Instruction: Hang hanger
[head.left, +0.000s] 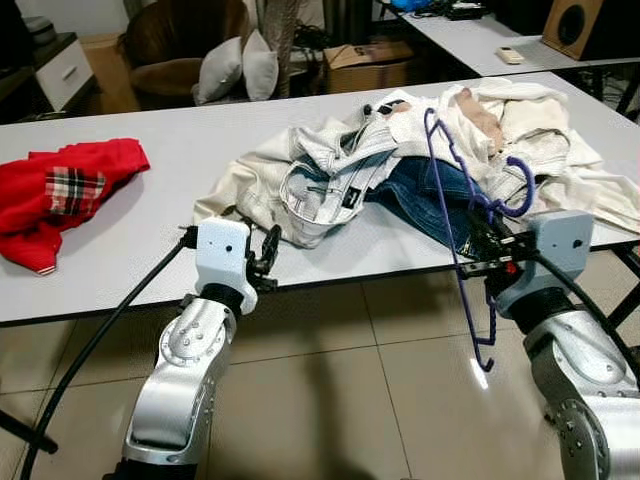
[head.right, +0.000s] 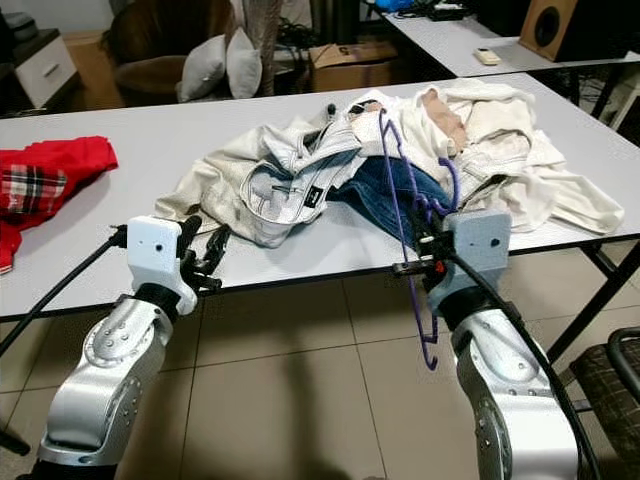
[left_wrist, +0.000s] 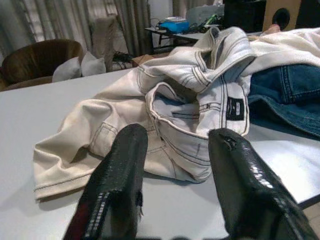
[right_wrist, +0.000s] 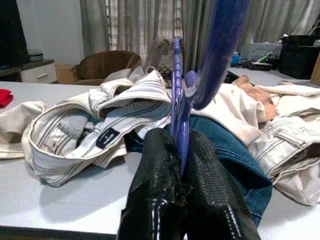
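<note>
A: What does the right gripper (head.left: 487, 243) have?

B: A thin purple plastic hanger (head.left: 452, 215). The two black fingers (right_wrist: 160, 185) are pressed together on its narrow bar, and the hanger stands nearly on edge. Its curled hook is up by the gripper, one long arm rises over the heap of clothes, and the other end drops below the edge of the smooth white table (head.left: 170, 160) toward the glossy beige floor tiles (head.left: 330, 380).

A: And the left gripper (head.left: 268, 255)?

B: It sits at the table's front edge with its textured black fingers (left_wrist: 120, 180) spread apart and nothing between them. They point at a crumpled cream denim garment (head.left: 300, 180) with dark stitching and a small black label.

A: What else is in the pile?

B: Dark blue jeans (head.left: 425, 195), partly under the cream denim, and softer off-white clothes (head.left: 540, 130) bunched toward the right end of the table. The hanger's upper arm is held up in front of this heap.

A: Anything apart from it?

B: A red fleecy garment with a plaid patch (head.left: 65, 190) lies well apart at the left end of the table. Behind the table are a brown rounded armchair (head.left: 185, 45) with two pale pillows (head.left: 238, 68), and a cardboard box (head.left: 368, 62).
</note>
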